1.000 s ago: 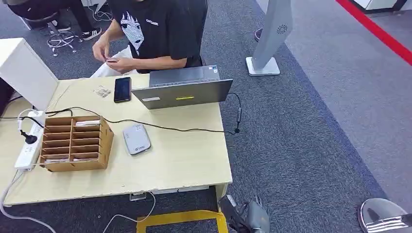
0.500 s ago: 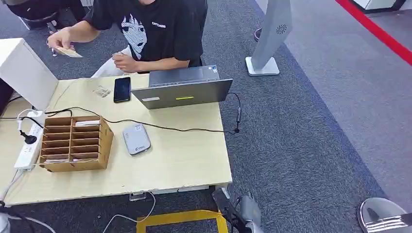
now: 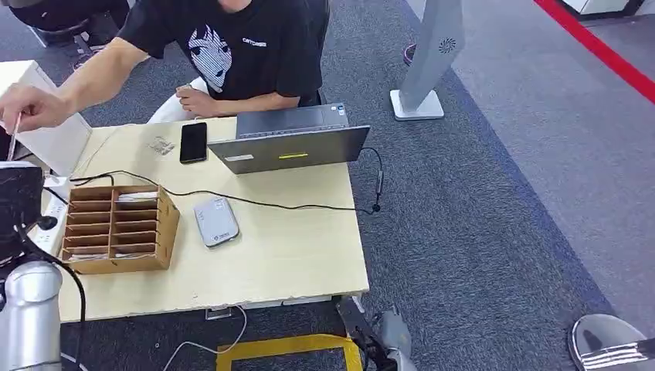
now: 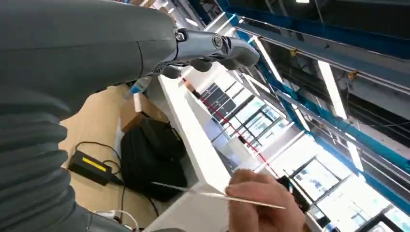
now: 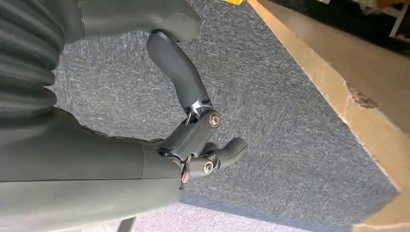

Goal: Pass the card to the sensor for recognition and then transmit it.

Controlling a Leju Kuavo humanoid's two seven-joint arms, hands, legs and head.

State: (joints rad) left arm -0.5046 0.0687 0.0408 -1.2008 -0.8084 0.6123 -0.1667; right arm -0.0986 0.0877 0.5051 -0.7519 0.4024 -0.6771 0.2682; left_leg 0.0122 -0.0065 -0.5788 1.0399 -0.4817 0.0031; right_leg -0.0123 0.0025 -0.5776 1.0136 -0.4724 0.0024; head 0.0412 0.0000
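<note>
A: Where is the thin pale card (image 4: 217, 195)?
B: Pinched edge-on in the person's hand (image 3: 29, 107), held out past the far left corner of the light wooden counter (image 3: 286, 255), just in front of a white box (image 3: 55, 139).

A: And the robot's left hand (image 4: 208, 48)?
B: Raised near that card, apart from it, fingers (image 4: 227, 46) extended and loosely spread, holding nothing. Its silver arm (image 3: 29, 309) rises at the counter's left edge.

A: The right hand (image 5: 198, 140)?
B: It hangs low over grey carpet beside the counter's edge, fingers apart and lightly curved, empty.

A: What lies on the counter?
B: A small grey rounded sensor pad (image 3: 216, 222) sits just right of a brown cardboard slotted organiser (image 3: 116, 228). A black cable (image 3: 270, 203) runs across behind them. Further back are a grey laptop (image 3: 290, 139) and a black phone (image 3: 194, 142).
</note>
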